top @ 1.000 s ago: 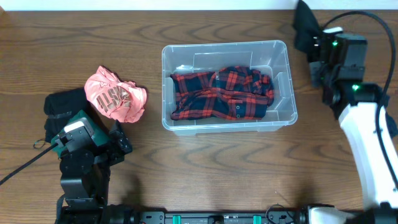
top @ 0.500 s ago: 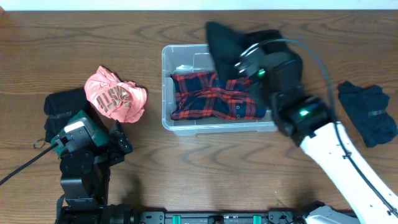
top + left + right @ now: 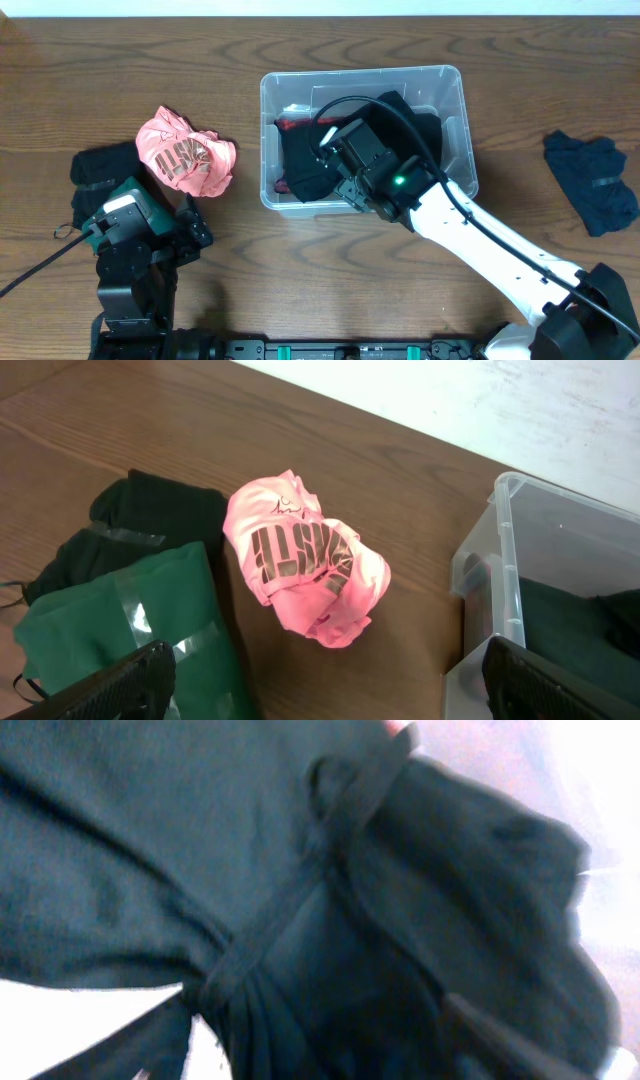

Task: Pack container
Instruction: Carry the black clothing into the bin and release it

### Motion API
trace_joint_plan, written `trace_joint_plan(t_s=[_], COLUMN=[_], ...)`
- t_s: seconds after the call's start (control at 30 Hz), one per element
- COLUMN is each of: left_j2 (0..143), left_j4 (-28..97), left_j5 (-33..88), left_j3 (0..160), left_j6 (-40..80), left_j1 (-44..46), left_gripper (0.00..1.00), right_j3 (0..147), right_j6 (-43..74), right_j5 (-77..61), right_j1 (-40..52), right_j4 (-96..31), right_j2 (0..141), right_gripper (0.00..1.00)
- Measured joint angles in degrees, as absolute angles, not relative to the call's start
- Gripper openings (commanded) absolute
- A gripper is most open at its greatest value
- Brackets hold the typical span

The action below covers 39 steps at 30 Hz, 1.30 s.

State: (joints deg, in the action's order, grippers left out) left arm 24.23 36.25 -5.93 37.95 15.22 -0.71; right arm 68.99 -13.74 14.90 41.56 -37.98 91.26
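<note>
The container (image 3: 360,72) is a clear bin in the middle of the table. A black garment (image 3: 310,160) lies inside it and covers most of a red plaid shirt (image 3: 290,124). My right gripper (image 3: 332,160) hangs low over the bin's left half, right above that garment. In the right wrist view the black garment (image 3: 300,870) fills the picture, and the right gripper (image 3: 320,1045) has its fingers spread apart, open over the cloth. My left gripper (image 3: 190,230) rests at the front left, and in its own view the left gripper (image 3: 330,700) is open and holds nothing.
A crumpled pink shirt (image 3: 185,150) lies left of the bin, with a black cloth (image 3: 100,165) further left. A dark navy garment (image 3: 592,180) lies at the far right. The left wrist view shows the pink shirt (image 3: 300,560) and the bin's wall (image 3: 510,560).
My right arm swung from the far right to over the bin, carrying the black garment. Its jaws have opened and the garment now lies on the plaid shirt. The left arm stayed still.
</note>
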Motion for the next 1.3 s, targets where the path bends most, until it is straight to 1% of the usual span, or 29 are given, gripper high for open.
trace_joint_plan(t_s=[0.03, 0.17, 0.27, 0.3, 0.33, 0.37, 0.4, 0.43, 0.47, 0.63, 0.87, 1.0, 1.1, 1.2, 1.23, 1.3], left_j2=[24.2, 24.2, 24.2, 24.2, 24.2, 24.2, 24.2, 24.2, 24.2, 24.2, 24.2, 24.2, 24.2, 24.2, 24.3, 24.3], left_j4=[36.2, 36.2, 36.2, 36.2, 36.2, 36.2, 36.2, 36.2, 36.2, 36.2, 36.3, 36.3, 36.3, 36.3, 36.2, 36.4], left_j5=[-6.0, -6.0, -6.0, -6.0, -6.0, -6.0, -6.0, -6.0, -6.0, -6.0, -6.0, -6.0, -6.0, -5.9, -6.0, -6.0], left_j3=[38.0, 38.0, 38.0, 38.0, 38.0, 38.0, 38.0, 38.0, 38.0, 38.0, 38.0, 38.0, 38.0, 38.0, 38.0, 38.0], left_j6=[15.2, 15.2, 15.2, 15.2, 15.2, 15.2, 15.2, 15.2, 15.2, 15.2, 15.2, 15.2, 15.2, 15.2, 15.2, 15.2], left_j1=[-0.7, -0.7, -0.7, -0.7, -0.7, -0.7, -0.7, -0.7, -0.7, -0.7, -0.7, -0.7, -0.7, -0.7, -0.7, -0.7], left_gripper=[0.98, 0.98, 0.98, 0.98, 0.98, 0.98, 0.98, 0.98, 0.98, 0.98, 0.98, 0.98, 0.98, 0.98, 0.98, 0.98], right_j3=[69.2, 69.8, 71.0, 71.7, 72.2, 72.8, 73.2, 73.3, 73.3, 72.9, 72.6, 72.6, 72.6, 73.1, 73.0, 73.0], right_j6=[-12.8, -11.2, -9.7, -9.3, -9.4, -9.7, -10.0, -10.5, -11.1, -12.7, -13.1, -13.0, -13.0, -11.9, -11.2, -10.1], right_j5=[16.4, 23.8, 27.7, 28.1, 27.4, 25.5, 22.7, 20.3, 16.0, 2.0, -4.6, -4.8, -3.6, -3.3, -2.5, -1.3], right_j1=[41.6, 40.6, 35.8, 32.5, 29.3, 25.8, 22.3, 20.4, 18.7, 19.1, 23.6, 23.7, 23.4, 22.4, 22.1, 21.5], right_j4=[-37.4, -34.1, -32.8, -32.9, -33.5, -34.6, -36.2, -37.8, -40.3, -47.4, -53.3, -55.4, -53.8, -51.2, -48.5, -44.9], right_j2=[90.8, 86.0, 79.0, 76.6, 74.9, 73.5, 72.4, 72.0, 71.9, 75.9, 84.8, 91.9, 97.4, 102.6, 102.7, 104.1], right_gripper=[0.99, 0.99, 0.98, 0.92, 0.81, 0.64, 0.44, 0.25, 0.15, 0.01, 0.02, 0.01, 0.01, 0.07, 0.12, 0.13])
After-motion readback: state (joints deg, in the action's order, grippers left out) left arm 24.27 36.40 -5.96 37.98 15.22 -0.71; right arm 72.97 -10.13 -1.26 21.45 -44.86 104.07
